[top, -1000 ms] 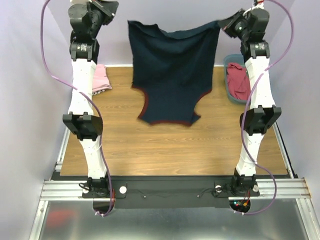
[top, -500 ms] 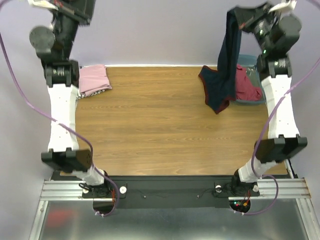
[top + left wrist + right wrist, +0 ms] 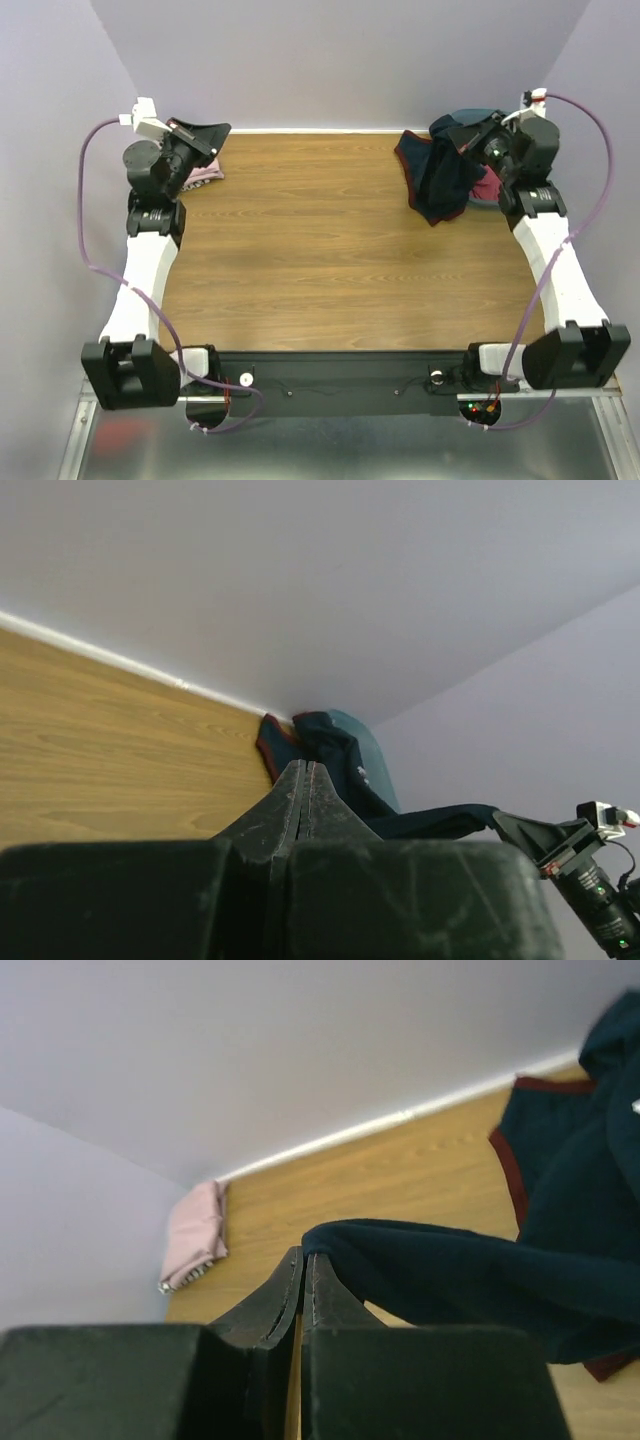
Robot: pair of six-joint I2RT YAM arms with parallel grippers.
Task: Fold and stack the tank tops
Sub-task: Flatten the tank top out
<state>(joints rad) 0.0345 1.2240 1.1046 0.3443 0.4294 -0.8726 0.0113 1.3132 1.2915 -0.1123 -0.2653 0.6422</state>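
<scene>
Both arms lowered somewhat, still high above tabletop; navy jersey (image 3: 440,185) now heaped at far-right corner of tabletop (image 3: 320,260), edge pinched in right end effector (image 3: 303,1258). Left end effector (image 3: 305,772) pressed together, empty, beside pink top (image 3: 195,1232), jersey well off to its right.

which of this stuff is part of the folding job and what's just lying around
Job: navy tank top, pinched in the right hand; folded pink top, far left corner.
Lying about: teal bin, far right corner.
</scene>
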